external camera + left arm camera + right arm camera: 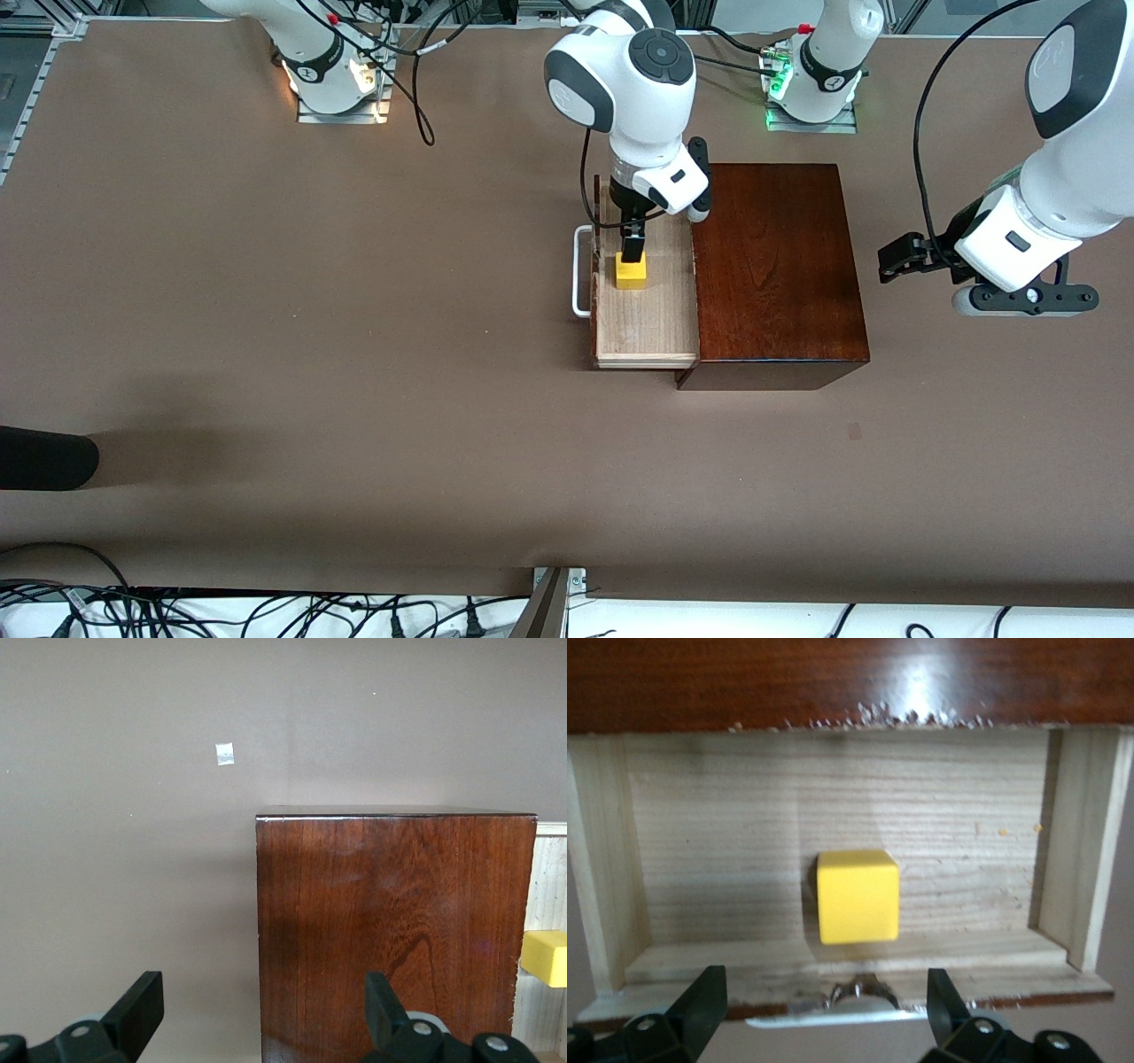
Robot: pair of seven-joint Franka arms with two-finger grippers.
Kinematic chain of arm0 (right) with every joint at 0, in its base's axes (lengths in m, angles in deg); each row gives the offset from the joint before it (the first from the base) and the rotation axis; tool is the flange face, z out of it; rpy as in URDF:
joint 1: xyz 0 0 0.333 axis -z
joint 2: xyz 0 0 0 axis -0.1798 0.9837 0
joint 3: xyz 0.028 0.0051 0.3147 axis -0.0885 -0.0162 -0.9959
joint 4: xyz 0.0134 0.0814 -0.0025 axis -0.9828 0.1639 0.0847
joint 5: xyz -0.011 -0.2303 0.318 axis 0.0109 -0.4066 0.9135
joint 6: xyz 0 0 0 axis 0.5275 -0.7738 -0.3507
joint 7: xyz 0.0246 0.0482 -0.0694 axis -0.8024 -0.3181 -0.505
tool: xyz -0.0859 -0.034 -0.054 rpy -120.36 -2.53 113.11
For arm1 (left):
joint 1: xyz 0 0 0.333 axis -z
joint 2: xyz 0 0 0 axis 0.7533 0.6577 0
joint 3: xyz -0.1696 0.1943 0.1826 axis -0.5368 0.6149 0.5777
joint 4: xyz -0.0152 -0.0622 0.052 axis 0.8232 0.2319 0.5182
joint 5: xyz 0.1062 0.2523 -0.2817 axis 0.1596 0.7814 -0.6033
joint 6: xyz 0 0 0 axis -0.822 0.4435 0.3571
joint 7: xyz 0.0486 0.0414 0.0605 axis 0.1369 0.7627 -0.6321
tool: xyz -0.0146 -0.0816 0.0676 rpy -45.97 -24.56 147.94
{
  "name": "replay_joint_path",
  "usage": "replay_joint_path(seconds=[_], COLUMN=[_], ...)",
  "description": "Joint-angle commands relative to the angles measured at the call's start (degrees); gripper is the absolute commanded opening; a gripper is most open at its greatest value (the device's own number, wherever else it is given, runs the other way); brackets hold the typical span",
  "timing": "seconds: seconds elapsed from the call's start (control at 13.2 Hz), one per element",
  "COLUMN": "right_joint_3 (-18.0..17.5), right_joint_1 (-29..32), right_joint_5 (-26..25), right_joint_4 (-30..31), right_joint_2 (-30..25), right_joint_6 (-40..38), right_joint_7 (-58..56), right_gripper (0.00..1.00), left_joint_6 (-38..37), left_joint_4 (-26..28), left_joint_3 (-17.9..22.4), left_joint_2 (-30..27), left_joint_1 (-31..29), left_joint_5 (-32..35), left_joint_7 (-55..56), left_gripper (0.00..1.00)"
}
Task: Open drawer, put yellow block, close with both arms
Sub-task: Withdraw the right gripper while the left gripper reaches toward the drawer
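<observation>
Nearest my front camera, a dark rounded object (44,457) pokes onto the brown table (266,310) at the right arm's end, well apart from the wooden box (780,266). From my remote station I see the drawer (645,319) pulled out of the box toward the right arm's end, its white loop handle (580,270) on its front. Inside the pale tray, close behind the drawer's front, sits the yellow block (631,271), resting on the tray floor. My right gripper (632,250) hangs directly over the block; in the right wrist view its fingers (700,1001) are spread wide, holding nothing, with the block (858,896) lying free between them. A black cable loops down beside the drawer's front from that arm. Next along, the box's glossy top is bare. My left gripper (904,257) hovers over the table just beside the box, at the left arm's end; its fingers (137,1005) stand wide apart and empty, one lined up with the box wall (390,930). A small pale scrap (225,754) lies on the table near the box.
</observation>
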Motion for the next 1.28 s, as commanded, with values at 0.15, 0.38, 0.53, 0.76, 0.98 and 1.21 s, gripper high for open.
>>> replay_joint_path(seconds=[0.15,0.38,0.53,0.76,0.98,1.21], right_joint_3=[-0.5,-0.2,-0.2,0.1,2.0,2.0], right_joint_1=[9.6,14.9,19.5,26.5,30.7,35.0], right_joint_5=[3.0,3.4,3.5,3.8,3.7,3.4], right_joint_4=[-0.2,-0.2,-0.2,-0.2,0.8,8.1], right_joint_2=[-4.5,-7.0,-9.4,-11.8,-15.2,-22.2], right_joint_6=[-5.6,-9.3,-11.8,-15.2,-17.4,-17.7], right_joint_7=[-0.3,-0.7,-0.3,-0.3,-0.1,2.9], right_gripper=[1.0,1.0,1.0,1.0,1.0,1.0], left_joint_6=[-1.1,-1.1,-0.8,-0.7,-1.1,-1.8], left_joint_4=[-2.3,-2.6,-2.6,-3.3,-3.3,-2.9], left_joint_3=[-2.2,-2.8,-3.9,-5.6,-6.3,-6.3], left_joint_2=[0.6,0.6,0.8,1.1,0.8,1.9], left_joint_1=[0.3,0.3,0.5,1.9,3.5,3.7], left_joint_5=[1.3,0.5,0.4,0.7,1.2,1.2], left_joint_7=[-0.8,-0.9,-0.9,-0.8,-0.5,-0.6], left_gripper=[1.0,1.0,1.0,1.0,1.0,1.0])
